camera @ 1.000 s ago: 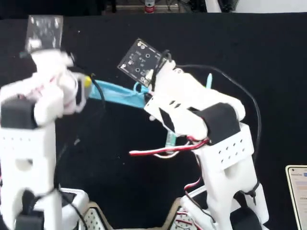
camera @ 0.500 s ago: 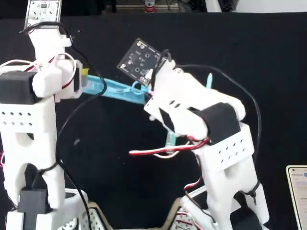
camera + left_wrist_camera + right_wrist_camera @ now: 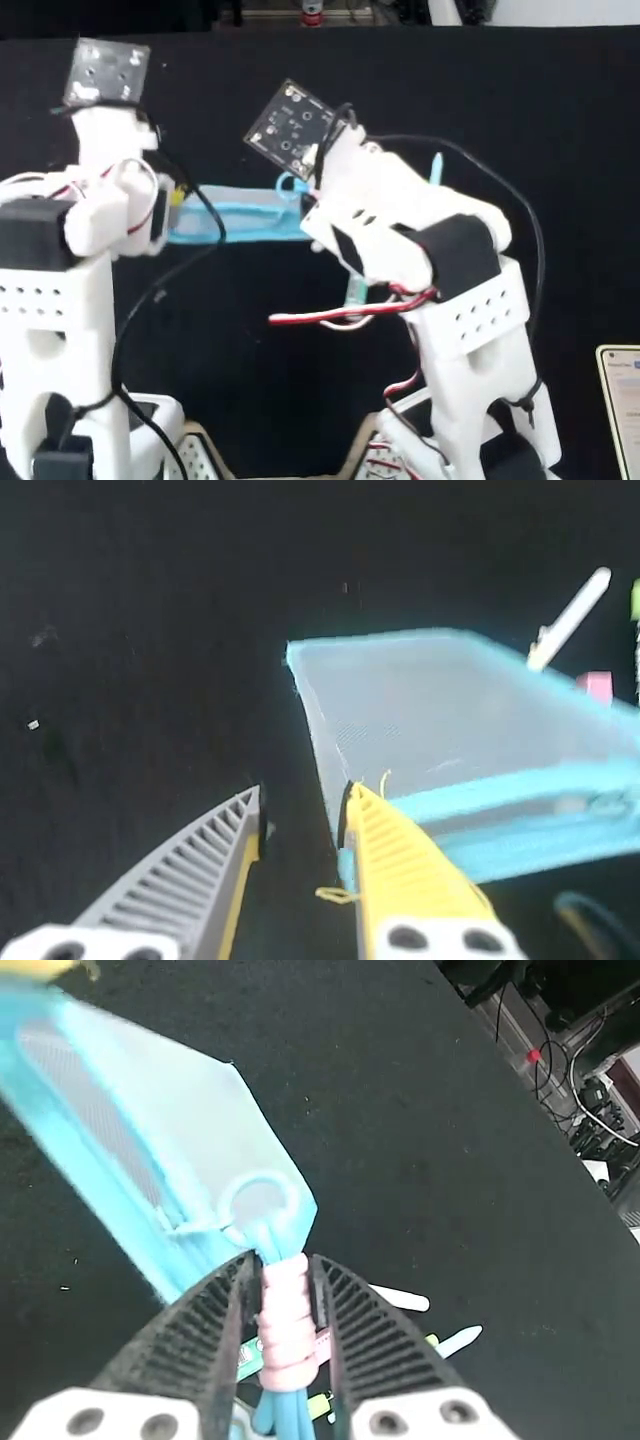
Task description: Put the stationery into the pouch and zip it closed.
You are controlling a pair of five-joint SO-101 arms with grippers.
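Clearly the pouch [image 3: 240, 215] is light, limp mesh that will sag and fold, so its bound rim and corners look like the surest holds. It hangs stretched between the arms over the middle of the tabletop [image 3: 560, 120]. The right tool [image 3: 283, 1300] is clamped on the pink-wrapped cord [image 3: 285, 1325] at the zip end. The left tool [image 3: 300, 830] stands apart, its yellow finger [image 3: 400, 880] touching the opposite corner. Loose pens [image 3: 570, 620] lie around the middle of the table, crowded by the right arm.
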